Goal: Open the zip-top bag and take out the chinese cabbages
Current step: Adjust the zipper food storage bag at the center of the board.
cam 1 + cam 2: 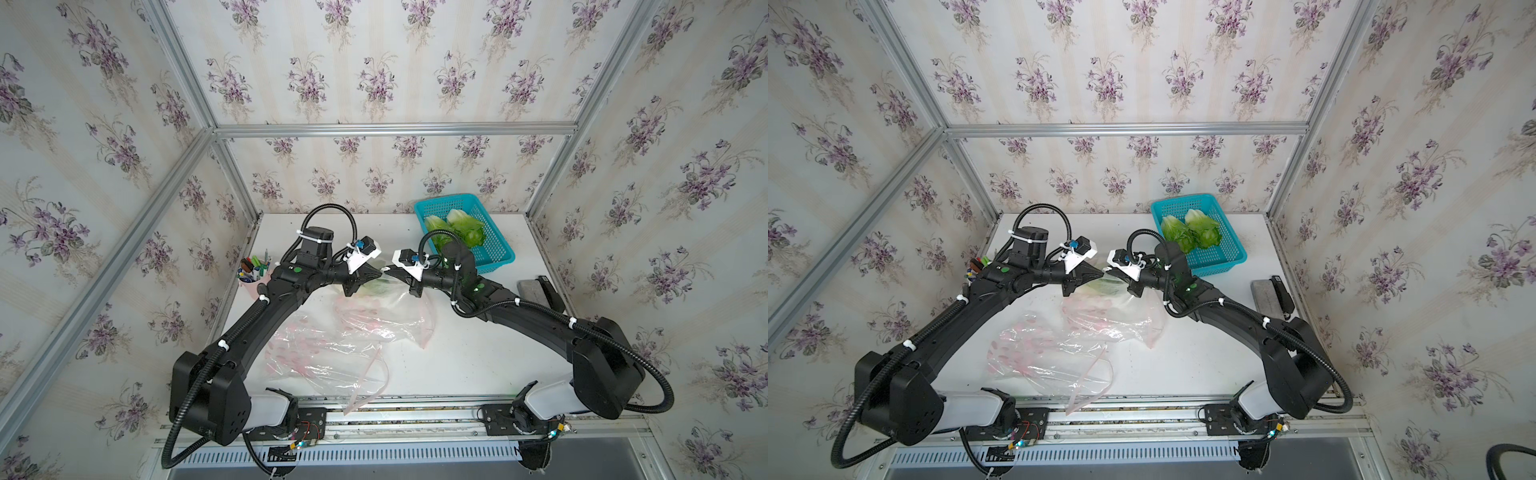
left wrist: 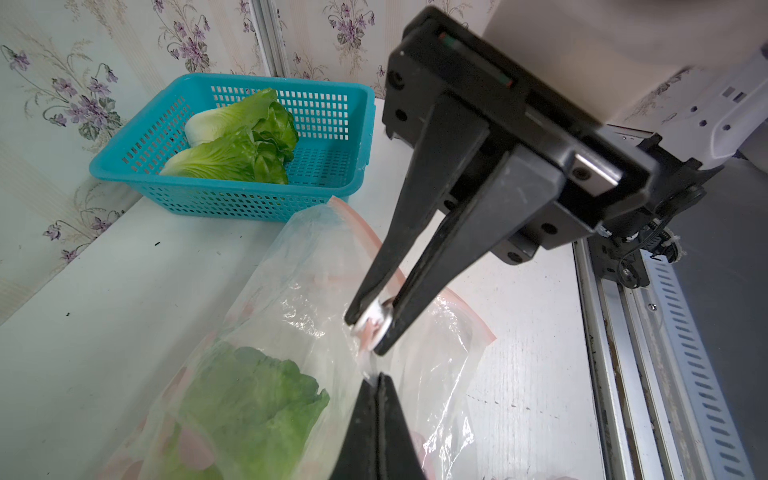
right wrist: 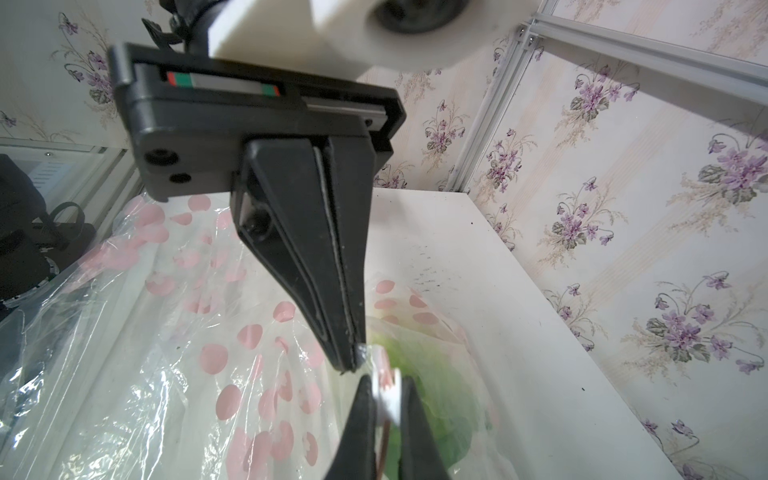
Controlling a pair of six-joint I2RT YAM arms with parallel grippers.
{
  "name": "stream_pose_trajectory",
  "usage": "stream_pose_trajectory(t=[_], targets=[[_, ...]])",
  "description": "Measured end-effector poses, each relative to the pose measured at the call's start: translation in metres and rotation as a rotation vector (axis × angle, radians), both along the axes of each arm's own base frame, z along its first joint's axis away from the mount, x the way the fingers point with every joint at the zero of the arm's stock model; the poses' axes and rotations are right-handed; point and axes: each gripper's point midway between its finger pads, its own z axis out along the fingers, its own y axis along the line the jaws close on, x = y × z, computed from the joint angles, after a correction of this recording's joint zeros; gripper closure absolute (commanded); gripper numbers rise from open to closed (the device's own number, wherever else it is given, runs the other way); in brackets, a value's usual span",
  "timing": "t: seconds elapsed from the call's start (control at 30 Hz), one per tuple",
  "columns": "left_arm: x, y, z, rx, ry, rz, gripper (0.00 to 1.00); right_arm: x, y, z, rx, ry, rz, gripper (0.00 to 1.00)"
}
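a clear, pink-dotted bag rests on a white table, its top edge lifted between two grippers that meet tip to tip. the left gripper is clamped on the bag's film. the right gripper pinches the bag's edge. one cabbage sits inside the bag. two more cabbages lie in a teal basket by the far wall.
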Motion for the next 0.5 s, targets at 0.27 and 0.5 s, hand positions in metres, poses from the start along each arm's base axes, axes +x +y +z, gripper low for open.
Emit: stream_pose_trajectory(t=[0.27,0.5], targets=[[-0.011,-0.005,0.009,-0.030,-0.013,-0.048,0.63,-0.001,0.001,0.007,0.008,-0.004,0.010,1.00],[-0.005,-0.006,0.012,-0.028,-0.018,-0.033,0.90,-0.008,0.004,0.008,0.012,0.023,0.050,1.00]])
